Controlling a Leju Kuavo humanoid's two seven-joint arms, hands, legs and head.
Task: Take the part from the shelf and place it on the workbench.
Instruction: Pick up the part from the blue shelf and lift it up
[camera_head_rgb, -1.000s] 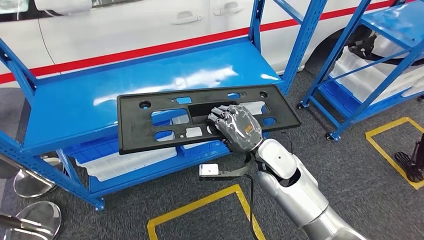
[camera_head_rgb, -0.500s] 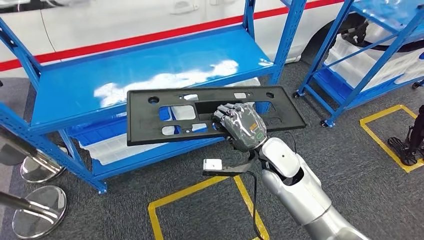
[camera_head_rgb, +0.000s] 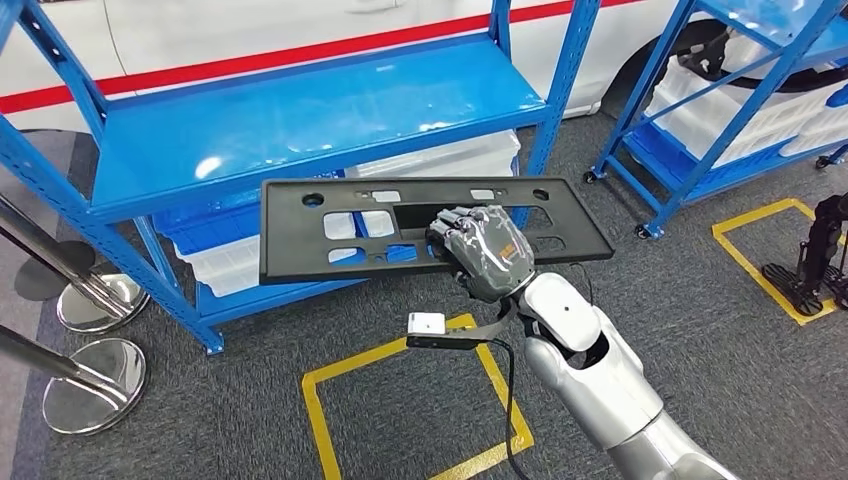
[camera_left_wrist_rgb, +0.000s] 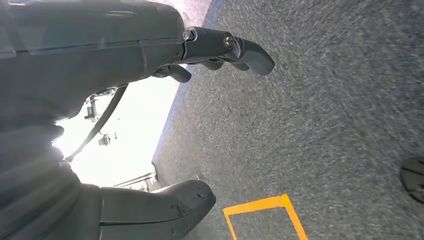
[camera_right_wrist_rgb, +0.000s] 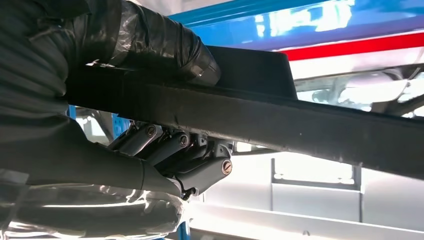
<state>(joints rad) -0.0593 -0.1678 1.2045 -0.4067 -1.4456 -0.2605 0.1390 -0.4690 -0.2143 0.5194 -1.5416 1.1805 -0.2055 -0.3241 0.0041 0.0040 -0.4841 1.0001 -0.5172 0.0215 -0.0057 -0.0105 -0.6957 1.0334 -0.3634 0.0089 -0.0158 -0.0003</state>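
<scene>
While the right hand (camera_head_rgb: 485, 250) grips the black panel (camera_head_rgb: 400, 228) along its near edge, we note the thumb on one face and the fingers (camera_right_wrist_rgb: 165, 145) curled against the other. We see the panel held level in the air, in front of the blue shelf (camera_head_rgb: 300, 110) and above the grey carpet (camera_head_rgb: 250, 420). We find the left hand (camera_left_wrist_rgb: 150, 100) holding nothing, fingers apart, over carpet with a yellow floor marking (camera_left_wrist_rgb: 265, 212)
</scene>
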